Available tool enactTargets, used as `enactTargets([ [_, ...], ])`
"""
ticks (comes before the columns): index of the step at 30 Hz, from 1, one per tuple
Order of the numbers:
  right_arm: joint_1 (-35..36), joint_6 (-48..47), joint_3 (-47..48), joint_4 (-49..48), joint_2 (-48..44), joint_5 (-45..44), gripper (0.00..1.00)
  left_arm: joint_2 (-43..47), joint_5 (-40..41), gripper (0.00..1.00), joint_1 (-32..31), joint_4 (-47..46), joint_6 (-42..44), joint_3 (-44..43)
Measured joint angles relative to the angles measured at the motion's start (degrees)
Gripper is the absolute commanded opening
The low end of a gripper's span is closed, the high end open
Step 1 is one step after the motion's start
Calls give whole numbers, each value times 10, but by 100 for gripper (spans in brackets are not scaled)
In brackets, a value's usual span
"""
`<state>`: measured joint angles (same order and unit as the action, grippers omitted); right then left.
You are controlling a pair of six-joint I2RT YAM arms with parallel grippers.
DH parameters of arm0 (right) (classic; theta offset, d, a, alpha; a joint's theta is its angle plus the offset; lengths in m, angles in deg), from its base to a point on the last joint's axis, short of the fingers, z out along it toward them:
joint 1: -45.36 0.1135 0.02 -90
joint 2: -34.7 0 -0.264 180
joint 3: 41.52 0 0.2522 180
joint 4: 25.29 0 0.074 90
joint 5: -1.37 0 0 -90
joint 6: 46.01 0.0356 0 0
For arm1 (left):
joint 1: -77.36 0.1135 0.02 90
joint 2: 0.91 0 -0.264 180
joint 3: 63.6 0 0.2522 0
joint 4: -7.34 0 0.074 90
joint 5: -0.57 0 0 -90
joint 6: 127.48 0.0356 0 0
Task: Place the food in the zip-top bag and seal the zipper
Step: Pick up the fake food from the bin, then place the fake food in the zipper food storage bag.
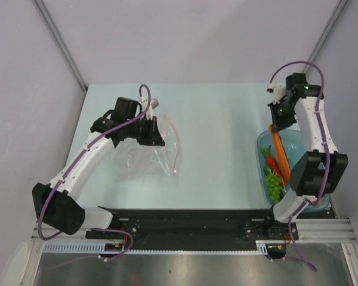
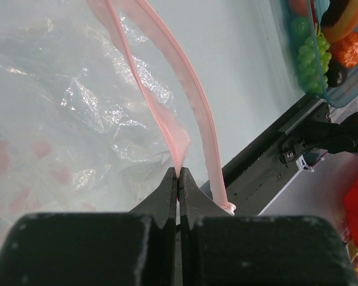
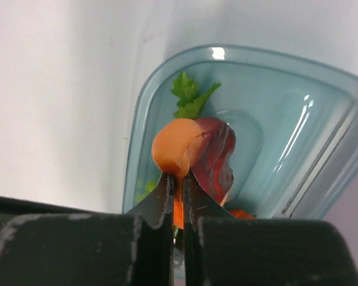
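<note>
On desk point(image 1: 221, 119), overhead, left side: left gripper point(image 1: 159, 133) sat at the mouth of the zip-top bag point(image 1: 137, 162); the zipper point(image 1: 181, 149) curved off to the right.
Overhead, right side: right gripper point(image 1: 277, 124) held the carrot point(image 1: 279, 149) above the teal bowl point(image 1: 259, 142); the grape bunch point(image 1: 275, 186) lay inside.
Left wrist: left gripper point(image 2: 178, 177) was pinched closed on one zipper point(image 2: 194, 95) strip; the other strip hung apart.
Right wrist: right gripper point(image 3: 178, 182) was clamped on the carrot point(image 3: 174, 148) over the teal bowl point(image 3: 298, 137).

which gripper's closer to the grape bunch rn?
Right. The right gripper hangs by the teal bowl's far end, shut on the carrot; the grape bunch lies in that same bowl. The left gripper is across the table, pinching the zipper.
</note>
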<state>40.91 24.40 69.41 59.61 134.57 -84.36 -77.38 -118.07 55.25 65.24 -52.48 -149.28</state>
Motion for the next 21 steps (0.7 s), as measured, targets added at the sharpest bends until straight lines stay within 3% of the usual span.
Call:
enactTargets([
  [6,-35,6,14,-59,-121,91,0,13,-1,0,4,-28,-11,14],
  [11,-55,66,11,-147,-211,230,0,24,-10,0,12,-57,-26,24],
  [16,-49,236,-80,-375,-293,391,0,25,-37,0,33,-83,-47,29],
  [21,2,437,-116,-589,-289,467,0,33,-66,0,62,-112,-67,38],
])
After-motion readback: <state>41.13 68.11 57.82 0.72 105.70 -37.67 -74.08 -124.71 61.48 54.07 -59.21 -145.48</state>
